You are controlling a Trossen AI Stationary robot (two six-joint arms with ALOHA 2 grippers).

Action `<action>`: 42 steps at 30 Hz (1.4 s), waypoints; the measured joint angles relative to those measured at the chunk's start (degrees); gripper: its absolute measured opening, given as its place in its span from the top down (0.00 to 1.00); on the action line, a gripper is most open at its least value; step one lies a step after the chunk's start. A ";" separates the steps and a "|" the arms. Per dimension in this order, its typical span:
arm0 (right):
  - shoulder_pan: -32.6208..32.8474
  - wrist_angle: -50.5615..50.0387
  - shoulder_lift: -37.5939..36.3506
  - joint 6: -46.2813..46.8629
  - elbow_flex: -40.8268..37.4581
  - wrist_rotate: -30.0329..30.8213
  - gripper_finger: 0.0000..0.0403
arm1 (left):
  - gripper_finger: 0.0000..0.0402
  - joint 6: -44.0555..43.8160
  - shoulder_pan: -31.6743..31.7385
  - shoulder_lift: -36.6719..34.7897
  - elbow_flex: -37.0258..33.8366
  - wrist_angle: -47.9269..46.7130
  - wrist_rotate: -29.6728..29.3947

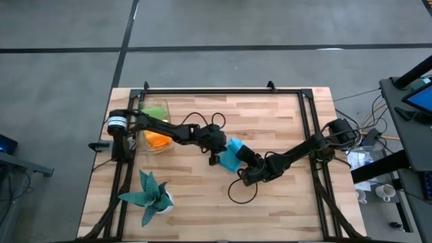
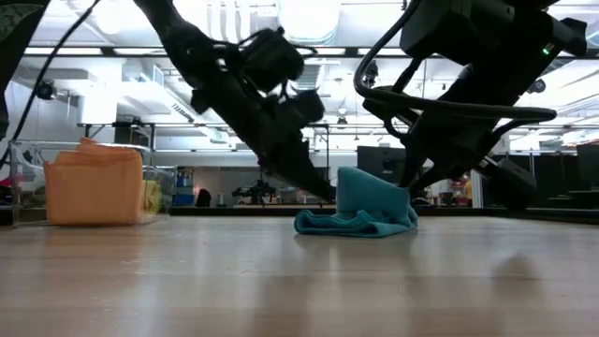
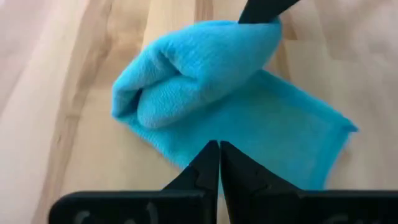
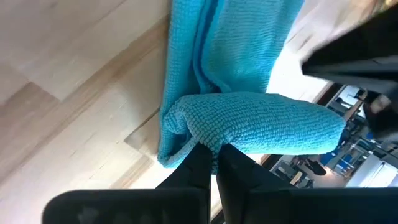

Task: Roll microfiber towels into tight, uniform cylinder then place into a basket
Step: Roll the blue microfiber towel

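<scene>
Near the worktop's left edge we see the clear basket [image 1: 154,128] toward the far left corner, with a lime green towel [image 1: 154,110] and an orange towel [image 1: 158,140] inside it; in the low view the orange towel [image 2: 94,187] fills most of the basket's near side, and a sliver of yellow [image 2: 151,196] shows beside it, though we cannot tell what it belongs to. Closer to the near left corner stands a teal spiky plant [image 1: 147,194] in a white pot.

Toward the middle of the worktop, the left gripper [image 1: 217,156] reaches in from the left edge; its fingers are pressed together, tips held just above the flat edge of the blue towel [image 3: 249,118]. The blue towel [image 1: 231,155] lies about at the worktop's centre, partly rolled; one end is a loose fold and the rest lies flat on the wood.

On its right side, the right gripper [image 1: 247,164] comes in from the worktop's right edge; its fingers are closed together, pinching a fold of the blue towel [image 4: 261,124] and lifting that side off the wood, as the low view [image 2: 360,211] shows.
</scene>
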 joint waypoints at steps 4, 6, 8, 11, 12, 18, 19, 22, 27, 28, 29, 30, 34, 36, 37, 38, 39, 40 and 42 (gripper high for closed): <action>0.00 -0.11 -0.02 -0.13 0.02 -0.21 0.98 | 1.00 -0.06 0.00 -4.22 -1.92 1.08 0.02; 0.00 0.16 -0.02 -0.36 0.09 -0.34 0.98 | 1.00 -0.18 -0.02 -5.92 -3.23 5.06 -0.63; 0.00 0.08 -0.02 -0.44 0.09 -0.38 0.98 | 1.00 -0.09 0.18 -7.51 -5.35 11.68 -2.86; 0.00 0.11 -0.02 -0.42 0.09 -0.38 0.98 | 1.00 0.79 1.19 -7.68 -6.64 20.59 -3.10; 0.00 0.09 -0.02 -0.42 0.09 -0.38 0.98 | 1.00 0.90 1.71 -7.66 -6.62 20.63 -2.96; 0.00 0.22 -0.02 -0.87 0.09 -0.40 0.98 | 1.00 -0.11 4.91 -2.87 -2.12 17.29 2.25; 0.00 0.16 -0.02 -0.88 0.09 -0.40 0.98 | 1.00 -0.57 5.27 -2.14 -1.78 16.77 4.29; 0.00 0.34 -0.02 -0.87 0.11 -0.40 0.98 | 1.00 -0.63 5.46 0.95 0.72 17.02 8.10; 0.00 0.21 -0.02 -0.93 0.23 -0.39 0.98 | 1.00 -0.68 5.46 2.79 2.66 16.44 8.60; 0.00 0.34 -0.02 -0.96 0.27 -0.39 0.98 | 1.00 -0.66 5.46 2.80 2.77 15.89 8.68; 0.00 0.42 -0.02 -0.99 0.31 -0.39 0.98 | 1.00 -0.63 5.46 2.96 3.08 15.50 8.66; 0.00 0.35 -0.02 -1.06 0.31 -0.39 0.98 | 1.00 -0.66 5.49 3.03 3.15 15.23 8.65; 0.00 0.38 -0.02 -1.07 0.35 -0.40 0.98 | 1.00 -0.80 5.46 3.13 3.11 12.99 8.68; 0.00 0.49 -0.02 -1.04 0.42 -0.38 0.98 | 1.00 -0.69 5.44 3.48 3.11 11.83 8.68; 0.00 0.44 -0.02 -1.05 0.42 -0.38 0.98 | 1.00 -0.67 5.40 3.70 3.11 10.70 8.70; 0.00 0.43 -0.02 -1.05 0.42 -0.38 0.98 | 1.00 -0.65 5.38 3.87 3.02 9.72 8.73; 0.00 0.47 -0.02 -1.01 0.42 -0.38 0.98 | 1.00 -0.60 5.38 4.00 2.91 8.77 8.76; 0.00 0.47 -0.02 -0.90 0.42 -0.38 0.98 | 1.00 -0.61 5.38 4.01 2.73 8.37 8.77; 0.00 0.47 -0.02 -0.92 0.42 -0.38 0.98 | 1.00 -0.59 5.38 4.01 2.61 7.47 8.80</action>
